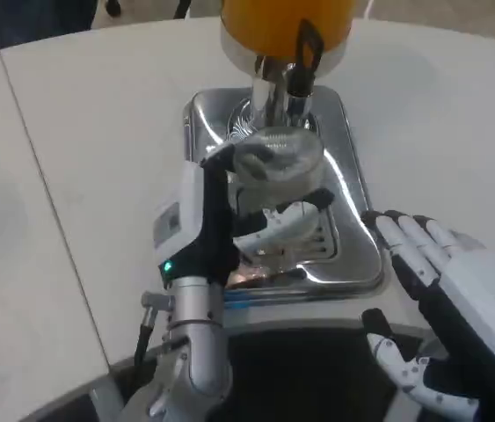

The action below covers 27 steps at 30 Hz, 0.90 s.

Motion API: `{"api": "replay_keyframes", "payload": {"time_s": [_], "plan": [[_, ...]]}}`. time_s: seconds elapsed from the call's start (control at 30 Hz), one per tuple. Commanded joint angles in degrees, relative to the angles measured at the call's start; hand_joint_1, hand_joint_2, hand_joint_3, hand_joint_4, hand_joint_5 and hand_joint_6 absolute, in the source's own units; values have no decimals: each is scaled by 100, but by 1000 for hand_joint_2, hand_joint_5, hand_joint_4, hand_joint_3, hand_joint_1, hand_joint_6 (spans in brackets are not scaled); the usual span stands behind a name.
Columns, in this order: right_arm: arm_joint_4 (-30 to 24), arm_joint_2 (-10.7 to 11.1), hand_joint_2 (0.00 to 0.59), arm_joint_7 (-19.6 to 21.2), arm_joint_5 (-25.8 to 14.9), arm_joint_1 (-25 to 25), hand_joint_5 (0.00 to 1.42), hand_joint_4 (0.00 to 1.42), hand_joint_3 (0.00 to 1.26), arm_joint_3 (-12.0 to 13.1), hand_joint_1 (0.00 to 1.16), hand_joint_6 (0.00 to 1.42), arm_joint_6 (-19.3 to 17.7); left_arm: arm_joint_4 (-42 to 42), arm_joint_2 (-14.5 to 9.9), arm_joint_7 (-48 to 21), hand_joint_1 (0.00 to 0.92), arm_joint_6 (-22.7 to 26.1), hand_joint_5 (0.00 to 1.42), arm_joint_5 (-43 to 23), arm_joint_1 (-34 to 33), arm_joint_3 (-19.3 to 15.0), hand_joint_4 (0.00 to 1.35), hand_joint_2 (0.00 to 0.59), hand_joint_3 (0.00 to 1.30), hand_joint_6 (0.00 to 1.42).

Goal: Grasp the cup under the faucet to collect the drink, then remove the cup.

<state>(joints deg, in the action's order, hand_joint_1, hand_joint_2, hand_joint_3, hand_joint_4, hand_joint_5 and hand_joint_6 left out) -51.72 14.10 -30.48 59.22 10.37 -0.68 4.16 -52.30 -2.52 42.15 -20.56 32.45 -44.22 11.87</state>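
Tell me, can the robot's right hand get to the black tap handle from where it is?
Probably yes. The right hand waits open beside the shiny drip tray, and nothing sits between it and the black tap handle. The left hand holds the cup lower down.

Faucet (284, 92) just above cup (275, 158)

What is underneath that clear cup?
The cup, held by the left hand, sits over the shiny drip tray. The hand covers the tray directly beneath it.
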Motion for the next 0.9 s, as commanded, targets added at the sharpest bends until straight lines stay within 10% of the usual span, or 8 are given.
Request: {"api": "replay_keyframes", "payload": {"time_s": [0.03, 0.43, 0.9], "plan": [[93, 37, 586, -42, -53, -57, 0, 0, 0, 68, 287, 48, 69, -349, -15, 312, 621, -28, 1250, 130, -130, 203, 1090, 120, 875, 1401], [254, 35, 586, -92, -109, -200, 0, 0, 0, -40, 291, 59, 159, -411, -191, -396, 418, -609, 634, -156, -28, 444, 223, 74, 212, 674], [84, -84, 586, 18, -135, -56, 0, 0, 0, -84, 287, 64, 167, 75, -396, -537, 414, -669, 429, -284, 279, 339, 75, 73, 129, 417]]}}
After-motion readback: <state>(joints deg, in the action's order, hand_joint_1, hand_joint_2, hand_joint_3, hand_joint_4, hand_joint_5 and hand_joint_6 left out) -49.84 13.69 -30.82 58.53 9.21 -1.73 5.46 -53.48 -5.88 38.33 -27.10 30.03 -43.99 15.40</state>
